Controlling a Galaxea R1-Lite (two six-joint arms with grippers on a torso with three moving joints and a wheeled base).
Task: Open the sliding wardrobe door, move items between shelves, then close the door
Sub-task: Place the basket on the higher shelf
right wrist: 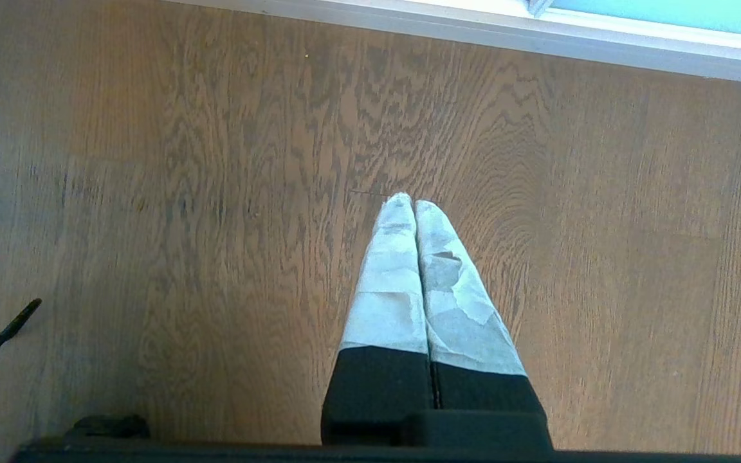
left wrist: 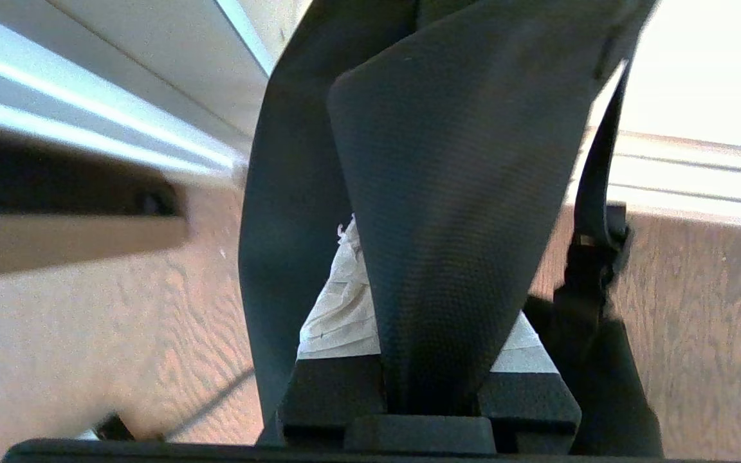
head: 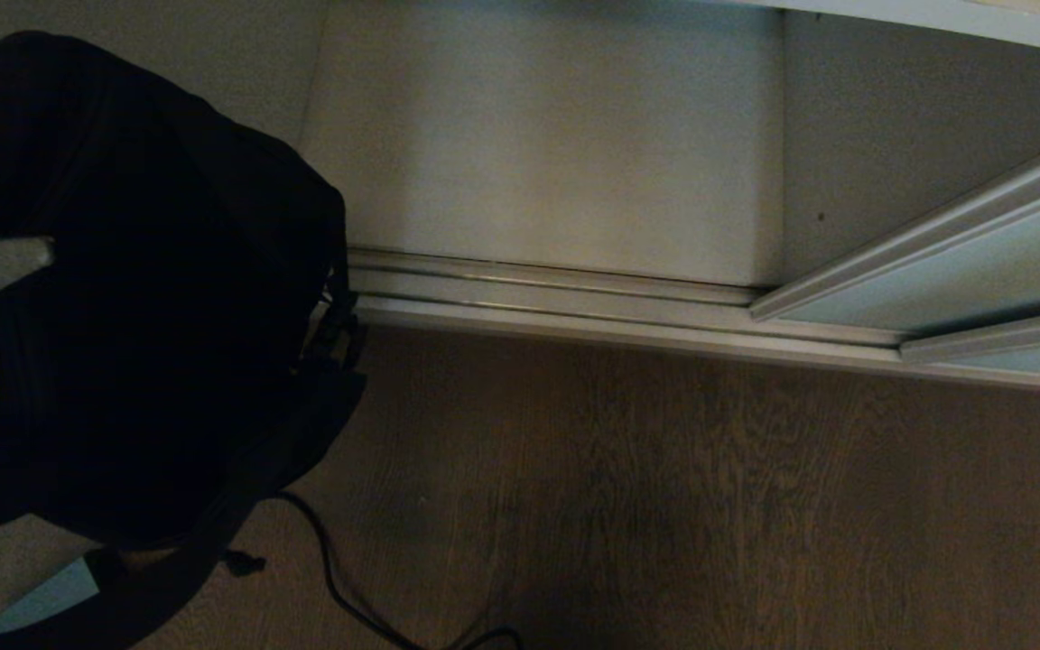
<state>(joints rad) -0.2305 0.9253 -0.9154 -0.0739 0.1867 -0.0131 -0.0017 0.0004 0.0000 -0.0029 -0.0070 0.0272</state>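
I hold the black bag (head: 123,298) by its wide strap (left wrist: 435,212) in the left gripper (left wrist: 422,360), the taped fingers (left wrist: 338,321) clamped on the webbing, so the bag hangs in the air just outside the wardrobe's bottom track (head: 574,302), over the wood floor (head: 710,506). The sliding wardrobe door (head: 962,271) stands pushed aside at the far end of that track from the bag, leaving the white floor board (head: 556,153) behind the track bare and open to me. A shelf edge (head: 935,16) shows above the door. My judgement: to place the bag well I should keep the grip firm on the strap, carry the load over the track without letting the floppy body drag on the rails, and let go only once the bag's weight rests on a board. A loose cable (head: 339,587) lies on the floor just out from the track, beneath the bag, and could snag. The right gripper (right wrist: 414,212) hangs well out from the track, its taped fingers pressed together and empty. I can read no brand, label or writing anywhere.
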